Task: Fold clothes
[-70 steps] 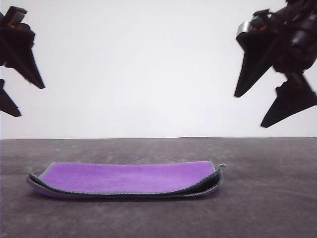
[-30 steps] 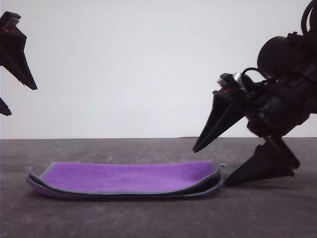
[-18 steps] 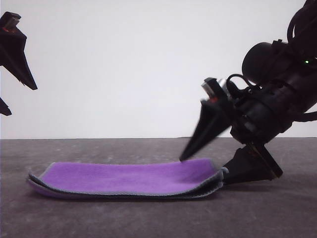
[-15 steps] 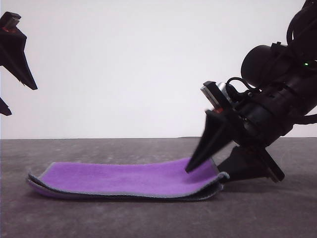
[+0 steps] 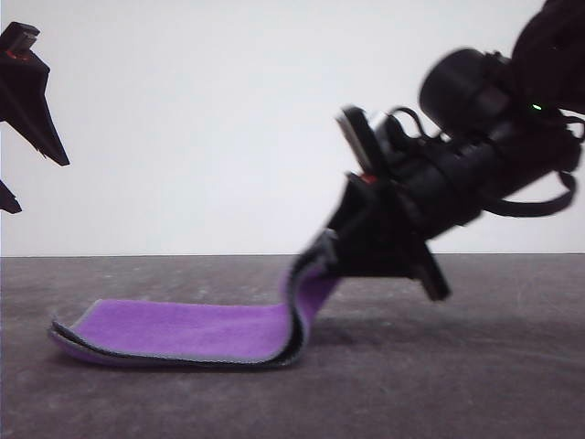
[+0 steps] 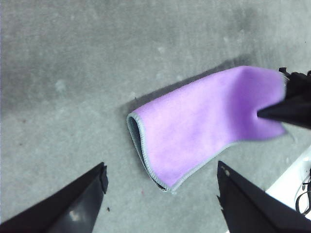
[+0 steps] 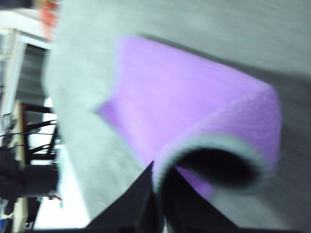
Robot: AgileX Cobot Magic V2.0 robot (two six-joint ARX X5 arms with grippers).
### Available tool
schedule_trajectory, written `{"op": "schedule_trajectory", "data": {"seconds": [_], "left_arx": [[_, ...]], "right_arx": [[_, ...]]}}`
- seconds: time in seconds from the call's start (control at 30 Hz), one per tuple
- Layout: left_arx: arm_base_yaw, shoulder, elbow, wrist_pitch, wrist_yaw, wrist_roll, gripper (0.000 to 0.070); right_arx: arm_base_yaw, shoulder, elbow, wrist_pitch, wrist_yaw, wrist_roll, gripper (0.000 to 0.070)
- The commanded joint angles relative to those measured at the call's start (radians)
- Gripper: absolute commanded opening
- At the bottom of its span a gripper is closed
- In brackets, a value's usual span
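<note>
My right gripper (image 5: pixel 331 256) pinches the cloth (image 5: pixel 183 331) by its right end, raised off the table (image 5: pixel 475 366); its long axis runs left-right, purple face up. My left gripper (image 6: pixel 160 194) hangs spread, above the cloth's left end

1. Setting: a robot test lab or studio.
2. Evidence: a bare grey mottled surface (image 5: pixel 475 384), with a plain white backdrop (image 5: pixel 228 128) rising directly behind the surface's far edge.
3. Beside the surface, blurred dark frames (image 7: pixel 29 145) stand.

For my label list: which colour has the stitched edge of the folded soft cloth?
Light grey edge; best in the left wrist view.
</note>
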Motion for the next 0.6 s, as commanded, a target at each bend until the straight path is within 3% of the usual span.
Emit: {"op": "schedule_trajectory", "data": {"seconds": [0.0, 0.23, 0.57], "left_arx": [[-0.002, 0.011, 0.015, 0.003, 0.002, -0.004, 0.0437], [-0.002, 0.011, 0.015, 0.003, 0.002, -0.004, 0.0437], [-0.002, 0.012, 0.015, 0.004, 0.002, -0.004, 0.0437]], "right_arx": [[0.036, 0.025, 0.025, 0.021, 0.011, 0.052, 0.0003], [0.142, 0.115, 0.131, 0.031, 0.041, 0.072, 0.0003], [0.211, 0.249, 0.297, 0.030, 0.054, 0.108, 0.0003]]}}
